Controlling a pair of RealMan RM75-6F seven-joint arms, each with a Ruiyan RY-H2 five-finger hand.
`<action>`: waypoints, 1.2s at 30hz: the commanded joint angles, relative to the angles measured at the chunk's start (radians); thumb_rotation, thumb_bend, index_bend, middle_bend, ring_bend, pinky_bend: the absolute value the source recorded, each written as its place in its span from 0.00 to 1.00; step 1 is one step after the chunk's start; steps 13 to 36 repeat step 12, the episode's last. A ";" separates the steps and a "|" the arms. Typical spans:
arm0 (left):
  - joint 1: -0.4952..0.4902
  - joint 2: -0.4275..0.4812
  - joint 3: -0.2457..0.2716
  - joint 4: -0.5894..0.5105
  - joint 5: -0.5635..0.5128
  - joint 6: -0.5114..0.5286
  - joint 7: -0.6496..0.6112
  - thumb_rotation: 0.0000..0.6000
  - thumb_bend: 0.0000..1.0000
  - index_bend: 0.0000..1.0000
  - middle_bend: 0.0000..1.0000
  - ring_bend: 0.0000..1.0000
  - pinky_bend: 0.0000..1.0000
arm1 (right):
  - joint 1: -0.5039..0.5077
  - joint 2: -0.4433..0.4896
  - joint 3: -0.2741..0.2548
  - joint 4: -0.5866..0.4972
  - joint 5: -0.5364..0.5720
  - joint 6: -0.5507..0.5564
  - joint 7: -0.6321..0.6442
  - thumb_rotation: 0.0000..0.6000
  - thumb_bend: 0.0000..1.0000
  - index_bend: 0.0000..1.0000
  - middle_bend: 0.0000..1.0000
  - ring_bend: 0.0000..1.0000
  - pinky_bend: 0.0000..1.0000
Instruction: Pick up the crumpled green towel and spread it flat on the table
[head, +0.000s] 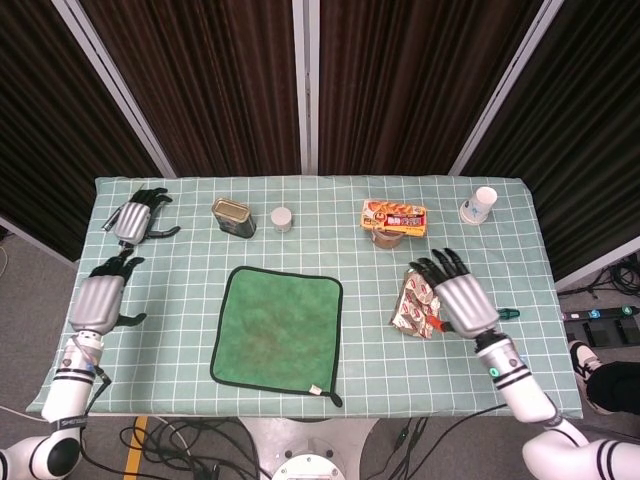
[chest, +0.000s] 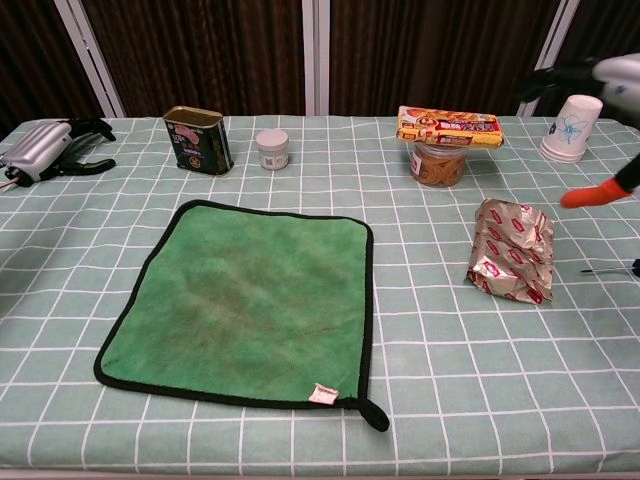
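Currently the green towel (head: 277, 326) lies flat, fully spread, at lower centre of the desk (head: 300, 195), untouched by either hand. The left hand (head: 99, 298) hovers at the left edge of the frame, fingers spread, holding nothing. The right hand (head: 460, 296) is at right, fingers spread and empty, just beside a foil snack packet (head: 417, 303). A spare robotic hand (head: 135, 217) rests at upper left.

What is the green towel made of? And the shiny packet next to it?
The green towel looks like soft, fuzzy cloth, maybe microfibre: matte and mottled, with a stitched black edge and a small tag. The shiny packet looks like foil or metallised plastic: it is crinkled and glints silver, with red printing.
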 joint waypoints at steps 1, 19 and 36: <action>0.077 -0.002 0.000 0.011 0.029 0.104 -0.058 1.00 0.06 0.22 0.19 0.16 0.26 | -0.099 0.063 -0.010 0.009 -0.010 0.106 0.078 1.00 0.06 0.09 0.12 0.01 0.00; 0.230 0.030 0.081 -0.099 0.134 0.290 -0.001 1.00 0.06 0.22 0.19 0.16 0.25 | -0.333 0.120 -0.051 -0.007 -0.064 0.338 0.197 1.00 0.06 0.07 0.11 0.00 0.00; 0.230 0.030 0.081 -0.099 0.134 0.290 -0.001 1.00 0.06 0.22 0.19 0.16 0.25 | -0.333 0.120 -0.051 -0.007 -0.064 0.338 0.197 1.00 0.06 0.07 0.11 0.00 0.00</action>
